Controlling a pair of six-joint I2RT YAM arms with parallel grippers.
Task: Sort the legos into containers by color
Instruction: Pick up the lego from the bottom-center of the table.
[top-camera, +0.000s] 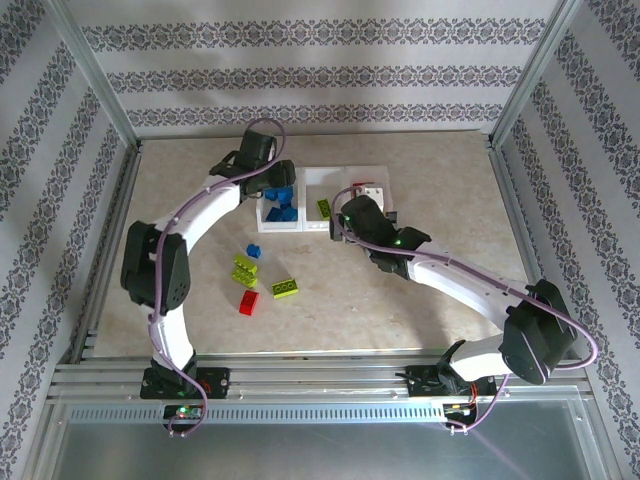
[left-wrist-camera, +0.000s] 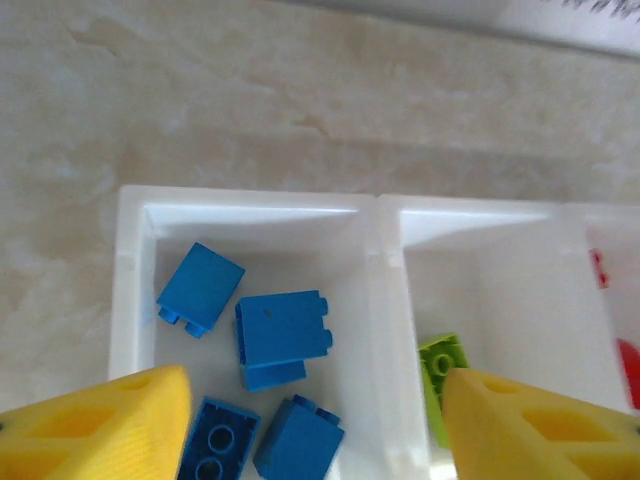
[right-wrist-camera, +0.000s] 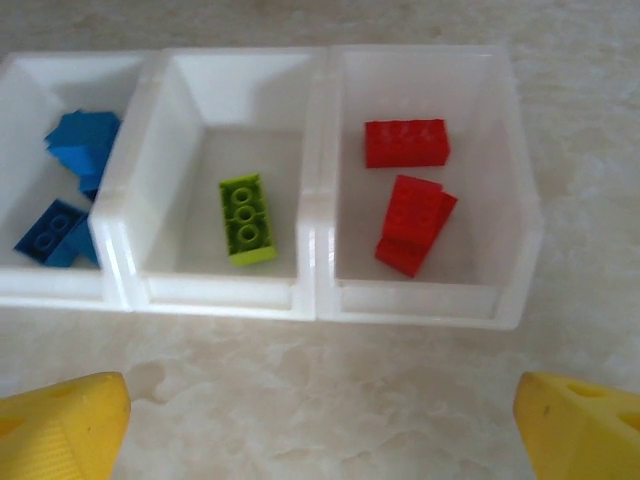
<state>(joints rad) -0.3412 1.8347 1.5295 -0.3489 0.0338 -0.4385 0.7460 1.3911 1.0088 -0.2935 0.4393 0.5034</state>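
Three white containers stand in a row. Over the left container (left-wrist-camera: 135, 300) hangs my left gripper (left-wrist-camera: 315, 440), open, its yellow fingertips (left-wrist-camera: 100, 425) apart and holding nothing. Several blue legos (left-wrist-camera: 283, 333) lie below it in that bin. The middle container (right-wrist-camera: 220, 295) holds one lime green lego (right-wrist-camera: 246, 218). Red legos (right-wrist-camera: 413, 222) lie in the right container (right-wrist-camera: 420, 305). In front of the bins my right gripper (right-wrist-camera: 320, 430) is wide open over bare table. Loose on the table are a blue lego (top-camera: 253, 251), green legos (top-camera: 285, 287) and a red lego (top-camera: 247, 303).
The loose bricks lie left of centre, between the two arms. An aluminium frame (top-camera: 110, 110) and patterned walls close in the table. The right arm (top-camera: 470, 285) arcs across the right half of the table.
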